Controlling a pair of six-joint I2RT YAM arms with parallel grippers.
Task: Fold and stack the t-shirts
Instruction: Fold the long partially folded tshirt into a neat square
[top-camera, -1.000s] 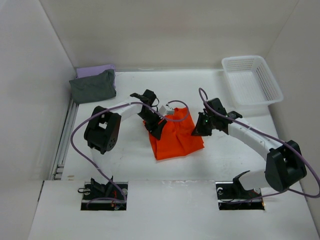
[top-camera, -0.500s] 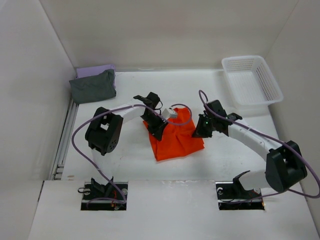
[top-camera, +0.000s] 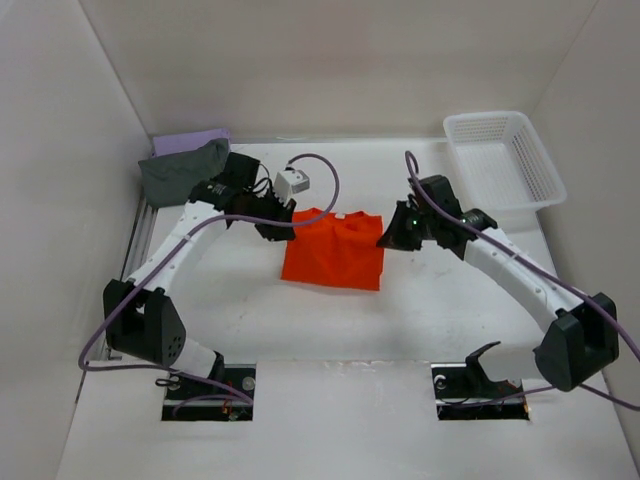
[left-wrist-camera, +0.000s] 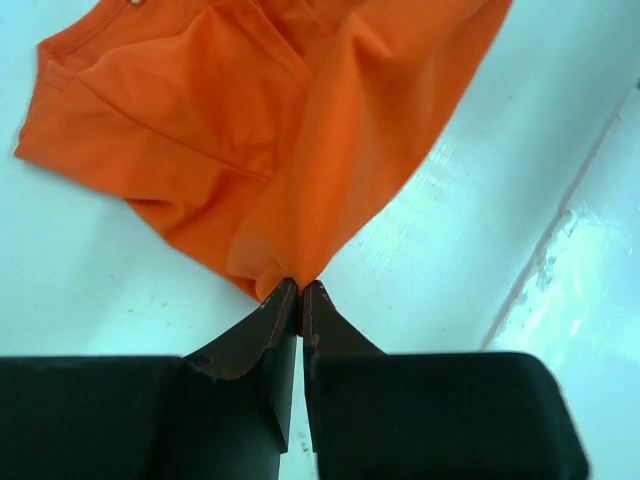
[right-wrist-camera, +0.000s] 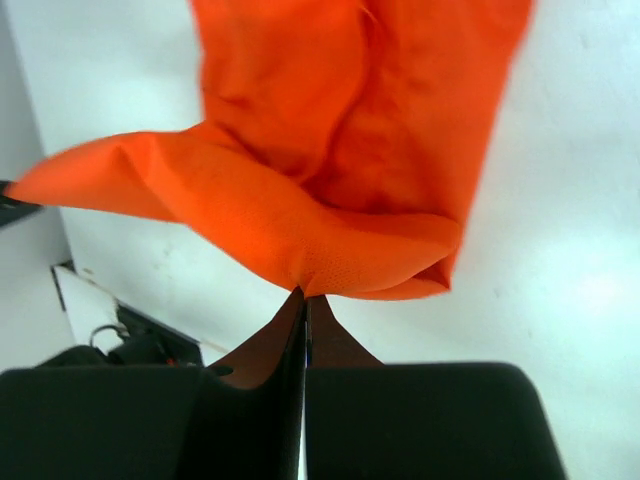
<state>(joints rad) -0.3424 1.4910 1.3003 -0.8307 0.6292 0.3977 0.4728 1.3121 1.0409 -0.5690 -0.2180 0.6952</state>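
**Two-point hold on the orange t-shirt (top-camera: 333, 250)**

The orange t-shirt hangs partly folded over the middle of the table (top-camera: 430, 320), between the two arms. The left gripper (left-wrist-camera: 301, 290) has its fingers closed tight, with a corner of orange cloth clamped at the tips on the shirt's far left edge. The right gripper (right-wrist-camera: 304, 296) has its jaws pressed together on a bunched fold at the shirt's right edge. The dark grey t-shirt (top-camera: 185, 172) sits folded in the far left corner, overlapping the lavender t-shirt (top-camera: 192, 138). The white basket (top-camera: 548, 170) stands at far right.
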